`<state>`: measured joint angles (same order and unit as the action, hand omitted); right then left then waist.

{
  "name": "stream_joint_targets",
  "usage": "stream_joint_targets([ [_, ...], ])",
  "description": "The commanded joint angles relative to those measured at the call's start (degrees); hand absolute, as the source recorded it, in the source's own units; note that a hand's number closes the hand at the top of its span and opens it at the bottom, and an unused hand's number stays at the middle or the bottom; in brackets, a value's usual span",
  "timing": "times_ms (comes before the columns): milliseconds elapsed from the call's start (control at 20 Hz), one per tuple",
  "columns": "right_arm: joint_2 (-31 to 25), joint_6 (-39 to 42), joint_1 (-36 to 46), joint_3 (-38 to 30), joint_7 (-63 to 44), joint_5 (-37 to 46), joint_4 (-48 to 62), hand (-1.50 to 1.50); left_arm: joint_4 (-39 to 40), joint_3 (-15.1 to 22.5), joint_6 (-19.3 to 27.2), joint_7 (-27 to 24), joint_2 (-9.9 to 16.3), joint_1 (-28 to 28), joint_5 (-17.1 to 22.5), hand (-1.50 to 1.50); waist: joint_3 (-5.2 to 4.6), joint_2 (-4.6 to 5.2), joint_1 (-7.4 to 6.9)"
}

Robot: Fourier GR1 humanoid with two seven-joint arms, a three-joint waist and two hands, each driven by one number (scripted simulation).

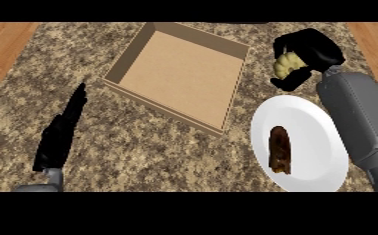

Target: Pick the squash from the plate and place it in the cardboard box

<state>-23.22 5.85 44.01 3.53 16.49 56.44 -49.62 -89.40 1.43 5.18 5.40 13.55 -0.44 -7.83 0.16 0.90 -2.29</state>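
My right hand (314, 54) hangs above the counter at the upper right, fingers curled round a pale yellow squash (288, 65) that shows between them. It is just right of the open cardboard box (133, 59), whose inside is bare. Below the hand lies a white plate (310, 129) holding a dark brown item (280, 150). My left hand (63, 129) rests at the lower left with straight fingers, left of the box and touching nothing.
The box and plate sit on a speckled granite counter (148, 149). Wooden strips (15, 39) border the counter at the far left and far right.
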Motion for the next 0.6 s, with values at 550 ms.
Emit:
stream_joint_targets([
  [550,5.2,15.5,15.0,-11.5,17.9,-21.6,5.7,1.50,4.1,-0.8,1.6,-2.1,-2.0,-0.2,-1.4,0.00,-0.18,-0.89,1.76],
])
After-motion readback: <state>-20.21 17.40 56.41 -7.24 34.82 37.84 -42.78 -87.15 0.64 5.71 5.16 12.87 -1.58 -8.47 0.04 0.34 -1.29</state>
